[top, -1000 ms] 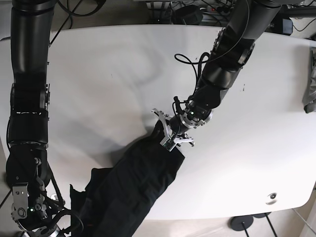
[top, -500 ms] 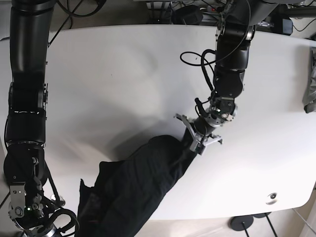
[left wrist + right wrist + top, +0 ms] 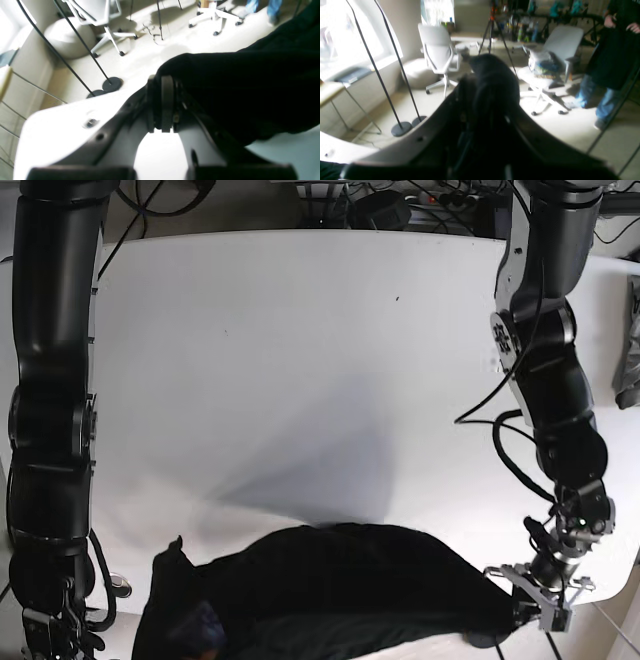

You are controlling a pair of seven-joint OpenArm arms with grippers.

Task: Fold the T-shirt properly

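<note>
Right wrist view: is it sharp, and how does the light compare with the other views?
Right wrist view: soft, blurred, the T-shirt a dark mass against window glare. Left wrist view: fingers fairly sharp, table overexposed. Base view: evenly lit, soft shadow above the shirt.

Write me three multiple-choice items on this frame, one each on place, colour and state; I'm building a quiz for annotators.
1. Where is the T-shirt?
A. on the far edge of the table
B. in the air between the hands
C. on the centre of the table

2. What colour is the T-shirt?
A. white
B. red
C. black

3. What is the left hand doing?
A. gripping the shirt's end
B. hanging open above the shirt
C. resting on bare table

Answers:
1 B, the cloth is stretched in the air between the two hands.
2 C, it shows black in the base and left wrist views.
3 A, the left wrist view shows black cloth clamped between the fingers.
</note>
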